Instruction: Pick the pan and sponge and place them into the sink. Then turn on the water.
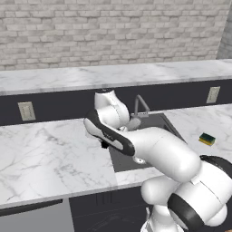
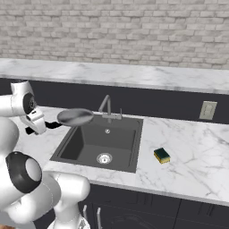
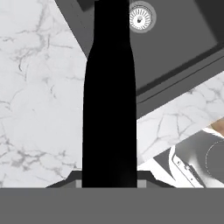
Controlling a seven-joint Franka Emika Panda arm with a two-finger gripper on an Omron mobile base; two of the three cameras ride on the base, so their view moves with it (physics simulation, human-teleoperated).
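Observation:
My gripper [image 2: 32, 130] is shut on the thin black handle [image 3: 109, 100] of the silver-grey pan [image 2: 75, 116]. It holds the pan level in the air above the left rim of the dark grey sink [image 2: 117, 139]. In the hand view the handle runs straight up from between my fingers, with the round silver drain [image 3: 141, 17] beyond it. The yellow sponge [image 2: 162, 155] [image 1: 208, 138] lies on the marble counter right of the sink, apart from everything. The arched faucet [image 2: 106, 107] stands at the sink's back edge. The water is out of view.
White marble counter [image 2: 188, 165] stretches on both sides of the basin. A dark backsplash carries wall outlets [image 2: 208, 110] [image 1: 26, 111] under a raised marble ledge and brick wall. Dark cabinet fronts sit below the counter edge.

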